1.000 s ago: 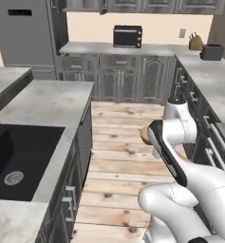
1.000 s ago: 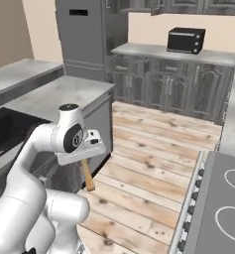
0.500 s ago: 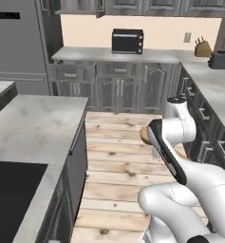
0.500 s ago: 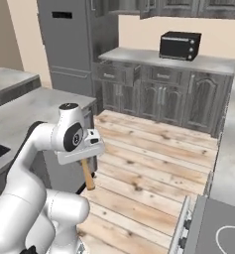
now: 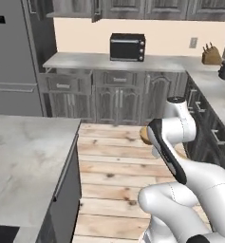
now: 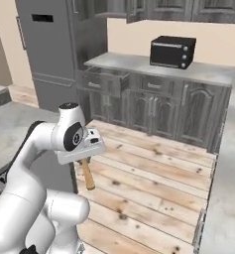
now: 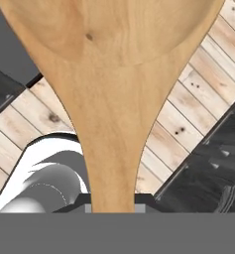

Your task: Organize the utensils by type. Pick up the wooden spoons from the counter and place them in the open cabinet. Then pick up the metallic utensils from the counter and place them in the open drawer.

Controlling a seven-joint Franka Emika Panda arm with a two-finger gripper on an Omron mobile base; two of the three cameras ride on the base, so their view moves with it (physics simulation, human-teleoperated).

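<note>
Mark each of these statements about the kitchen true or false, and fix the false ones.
1. The pincer holds a wooden spoon. True.
2. The black toaster oven stands on the floor. False: it stands on the far counter.
3. A drawer below that counter stands open. True.
4. The floor is grey tile. False: it is pale wooden planks.
5. A knife block stands on the counter, right of the oven. True.

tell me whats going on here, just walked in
A white robot arm is carrying a wooden spoon in its gripper, handle hanging down over the plank floor. It faces the far counter with the black toaster oven, where a drawer stands open. The spoon is not put away yet.
</note>
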